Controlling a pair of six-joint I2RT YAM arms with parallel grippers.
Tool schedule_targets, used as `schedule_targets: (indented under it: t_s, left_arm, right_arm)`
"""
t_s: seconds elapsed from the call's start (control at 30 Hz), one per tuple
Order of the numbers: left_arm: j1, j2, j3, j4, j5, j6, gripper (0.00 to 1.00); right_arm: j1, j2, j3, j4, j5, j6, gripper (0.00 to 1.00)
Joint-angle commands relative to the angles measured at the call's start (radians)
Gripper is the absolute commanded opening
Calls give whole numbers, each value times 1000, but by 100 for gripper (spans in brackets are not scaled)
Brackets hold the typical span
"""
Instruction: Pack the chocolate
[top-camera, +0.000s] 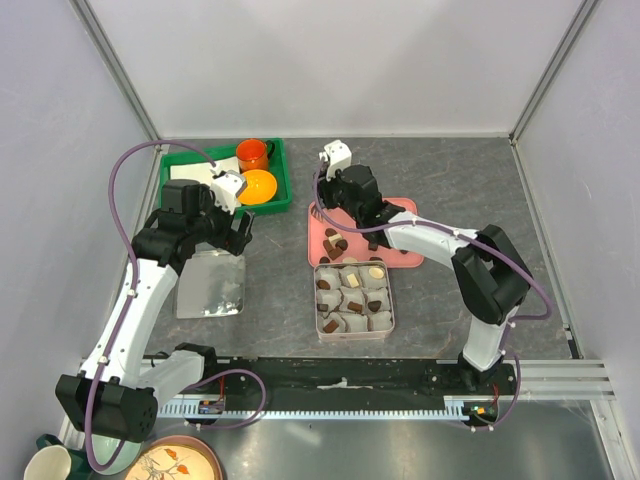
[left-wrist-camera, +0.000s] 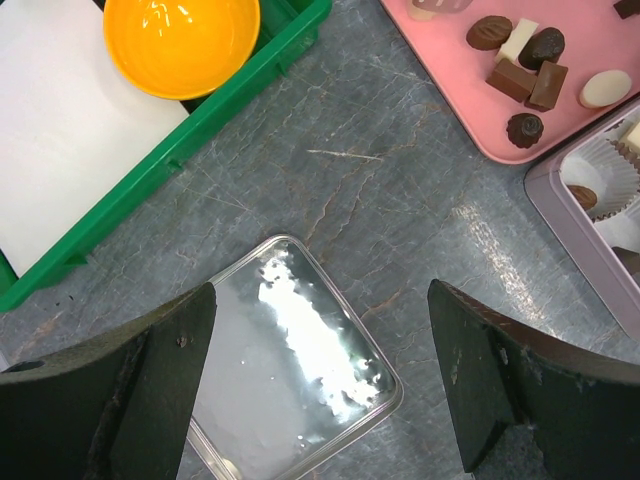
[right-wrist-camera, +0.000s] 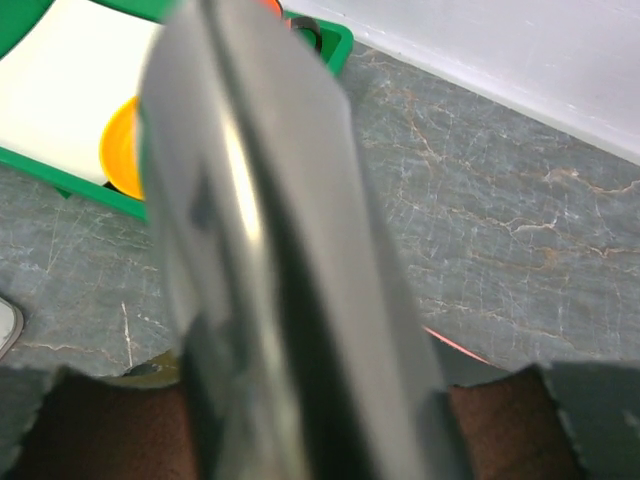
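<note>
Several small chocolates, dark brown and a few cream, lie on the pink tray (top-camera: 398, 212), such as the group (top-camera: 335, 241). Others sit in white paper cups in the square tin (top-camera: 353, 298). My right gripper (top-camera: 332, 214) hovers over the tray's left part and is partly open around blurred silver metal tongs (right-wrist-camera: 260, 200), which fill the right wrist view. My left gripper (top-camera: 232, 230) is open and empty above the shiny tin lid (top-camera: 212, 283). In the left wrist view the lid (left-wrist-camera: 290, 360) lies between my spread fingers (left-wrist-camera: 150, 380), with chocolates (left-wrist-camera: 525, 70) at the top right.
A green bin (top-camera: 285, 185) at the back left holds an orange bowl (top-camera: 258, 186), an orange mug (top-camera: 252, 154) and a white sheet (left-wrist-camera: 60, 130). Cups and a plate stand off the table's near left corner (top-camera: 60, 465).
</note>
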Motion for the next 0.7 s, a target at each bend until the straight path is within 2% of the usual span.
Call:
schedule_targets:
  t_s: [0.0, 0.23, 0.37, 0.67]
  left_arm:
    - [4, -2, 3, 24, -3, 36, 94]
    - [4, -2, 5, 23, -12, 41, 94]
    - [4, -2, 2, 23, -14, 42, 94]
    - [4, -13, -27, 23, -20, 36, 94]
  right_arm:
    - [-4, 34, 56, 61, 12, -6, 49]
    - [-5, 76, 54, 61, 15, 9, 50]
    - [-7, 77, 41, 59, 14, 26, 46]
    - [-8, 1, 8, 73, -3, 15, 27]
